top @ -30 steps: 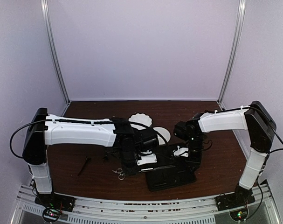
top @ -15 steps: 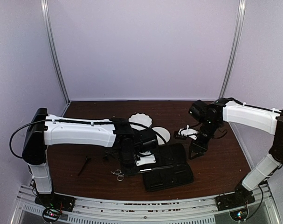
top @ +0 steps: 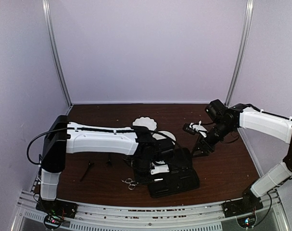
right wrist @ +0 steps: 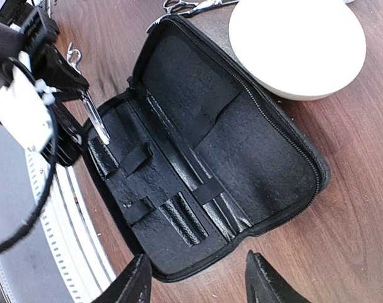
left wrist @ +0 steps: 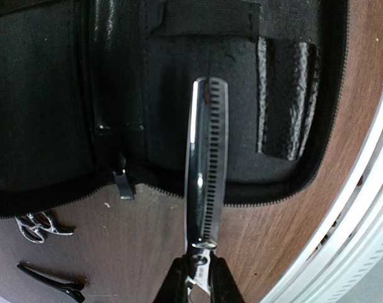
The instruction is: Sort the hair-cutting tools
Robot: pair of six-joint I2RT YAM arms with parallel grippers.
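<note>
- The left gripper (left wrist: 200, 281) is clamped on the thinning scissors (left wrist: 205, 189) at their pivot. The toothed blades point straight out from its fingertips, over the open black zip case (left wrist: 46, 95).
- The right gripper (right wrist: 197, 268) hangs just beyond the case's far right corner, fingers parted and holding nothing.
- Scissors number two: the held pair and the second scissors (top: 130, 183), which lie on the table just left of the case's far left corner.
- One black clip (top: 88, 169) shows plainly, farther left.
- Two white bowls (top: 145, 123) stand behind the case.
</note>
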